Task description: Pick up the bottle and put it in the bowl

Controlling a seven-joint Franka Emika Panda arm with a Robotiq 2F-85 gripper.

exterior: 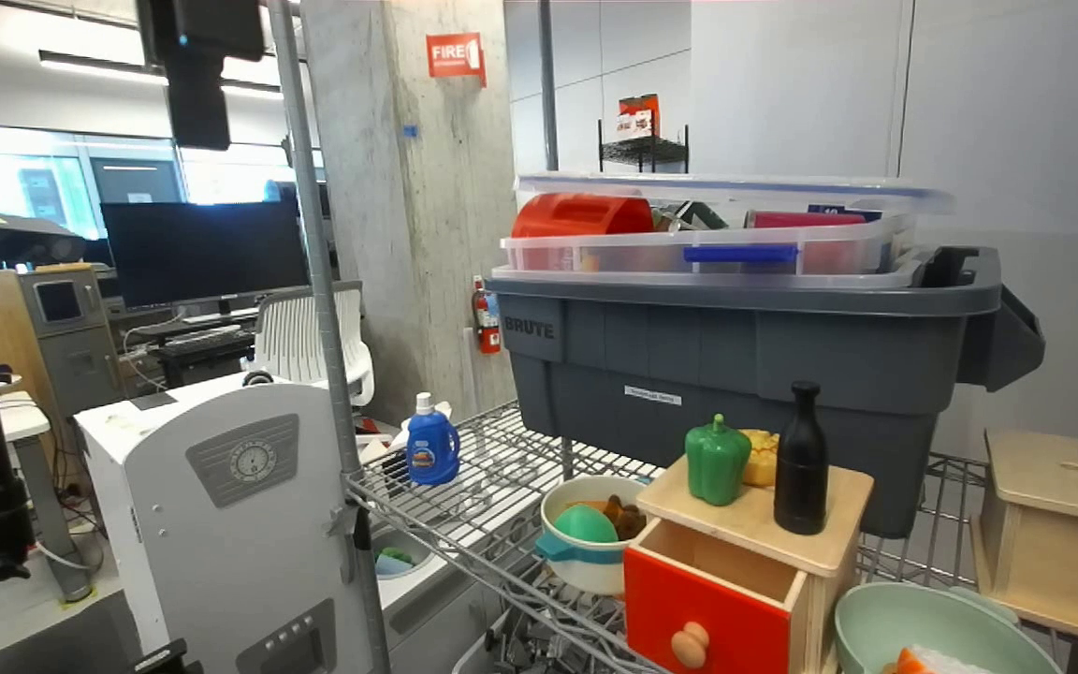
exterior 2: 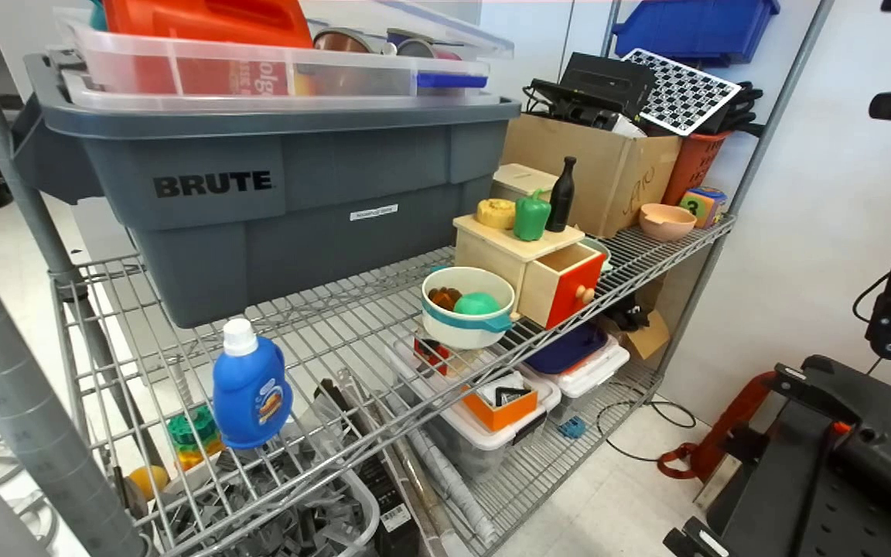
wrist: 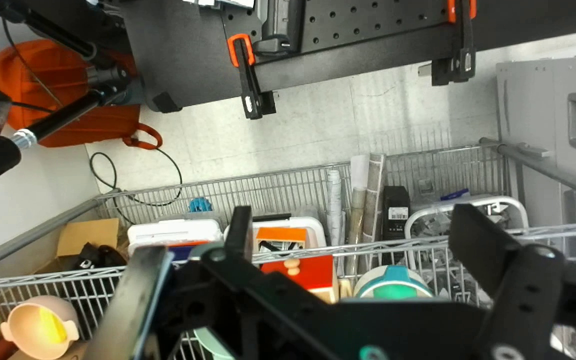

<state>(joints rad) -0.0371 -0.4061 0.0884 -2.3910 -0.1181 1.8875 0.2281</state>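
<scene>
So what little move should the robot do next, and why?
Probably bring the open gripper toward the slim black bottle: it stands upright on the wooden box with the red-fronted drawer, and the gripper holds nothing yet.

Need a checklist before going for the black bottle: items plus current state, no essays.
1. Gripper open, nothing held: ok.
2. Bottle upright on the wooden box: ok.
3. Gripper lined up on the bottle: not ok, the bottle does not show between the jaws in the wrist view.
4. Grasp room between the bottle and the green pepper: cannot tell; a gap shows in an exterior view, but whether it suffices is hard to judge.
5. Bowl free of other things: not ok, an orange-and-white item lies in it.
6. Drawer closed: not ok, it stands open.
</scene>
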